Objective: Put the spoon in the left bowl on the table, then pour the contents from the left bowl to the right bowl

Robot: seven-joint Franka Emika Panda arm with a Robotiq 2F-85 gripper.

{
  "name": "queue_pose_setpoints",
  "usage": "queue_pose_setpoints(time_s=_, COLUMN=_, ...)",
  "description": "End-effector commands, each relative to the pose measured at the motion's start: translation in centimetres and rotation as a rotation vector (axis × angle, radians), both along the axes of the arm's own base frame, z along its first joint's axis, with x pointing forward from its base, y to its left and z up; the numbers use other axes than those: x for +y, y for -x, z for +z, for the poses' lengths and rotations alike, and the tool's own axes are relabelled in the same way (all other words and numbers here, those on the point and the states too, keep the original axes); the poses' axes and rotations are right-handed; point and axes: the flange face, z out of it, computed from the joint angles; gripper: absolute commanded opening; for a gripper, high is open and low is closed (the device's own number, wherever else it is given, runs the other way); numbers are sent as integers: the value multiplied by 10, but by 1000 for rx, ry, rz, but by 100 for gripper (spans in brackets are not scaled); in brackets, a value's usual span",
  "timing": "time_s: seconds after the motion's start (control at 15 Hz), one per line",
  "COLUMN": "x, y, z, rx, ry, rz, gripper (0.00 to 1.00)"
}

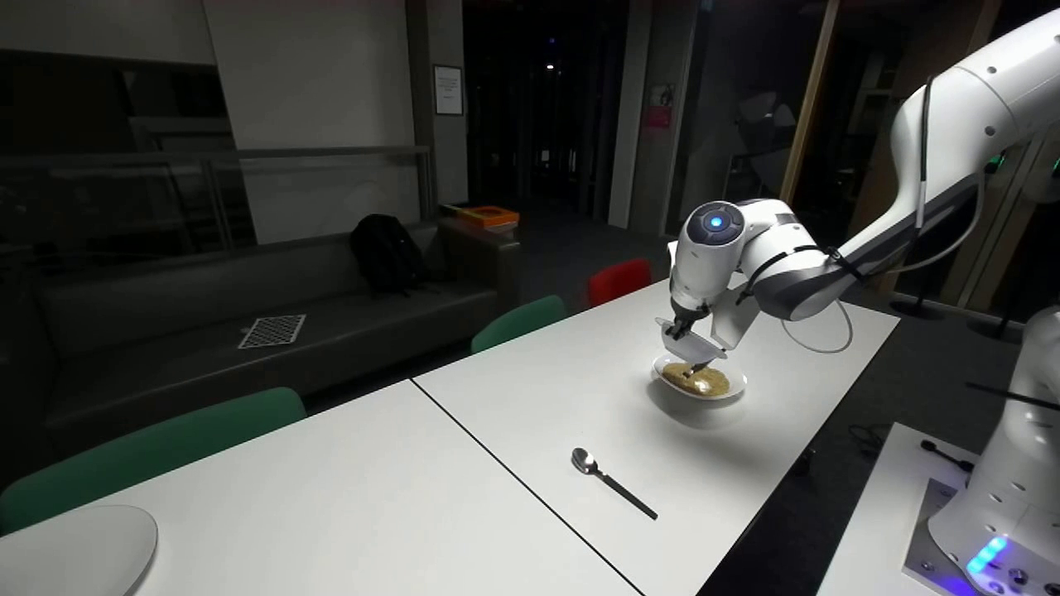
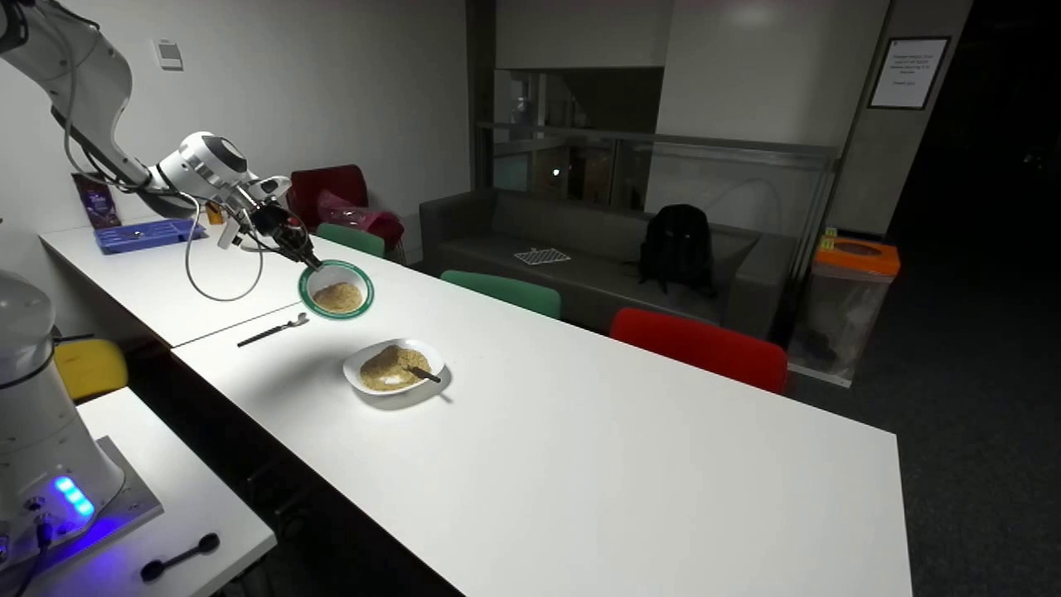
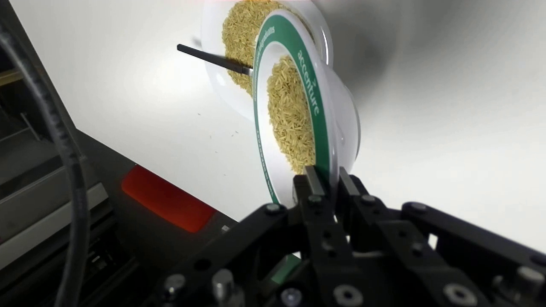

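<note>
Fingers [image 3: 314, 181], lower ctr wrist view, pinch round green-rimmed white bowl [image 3: 320, 132] at rim; prob. stiff, slick, best held there.

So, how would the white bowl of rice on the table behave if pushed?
The white bowl would probably slide, not roll, sitting upright on a smooth-looking table. Its rice may add weight, and the spoon in it, handle jutting past the rim, could shift.

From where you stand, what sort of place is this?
Probably an office lounge or shared break area: there's a grey sofa, a long white table and a framed notice.
</note>
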Motion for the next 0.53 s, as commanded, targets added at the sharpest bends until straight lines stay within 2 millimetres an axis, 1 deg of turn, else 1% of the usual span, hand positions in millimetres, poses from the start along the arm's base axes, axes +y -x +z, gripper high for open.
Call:
queue_pose_setpoints(time_s=0.0, x=-11, y=8, z=18, rx=15, ry=-47, rz=57, gripper=3)
queue_pose_setpoints(time_s=0.13, x=-11, y=9, z=21, rx=27, ry=-69, rz=73, gripper=3)
queue_pose_setpoints(time_s=0.2, x=-2, y=0, z=8, rx=27, ry=-44, rz=40, gripper=11)
queue_pose_setpoints(time_s=0.47, x=-2, y=1, z=11, rx=31, ry=-54, rz=48, gripper=11)
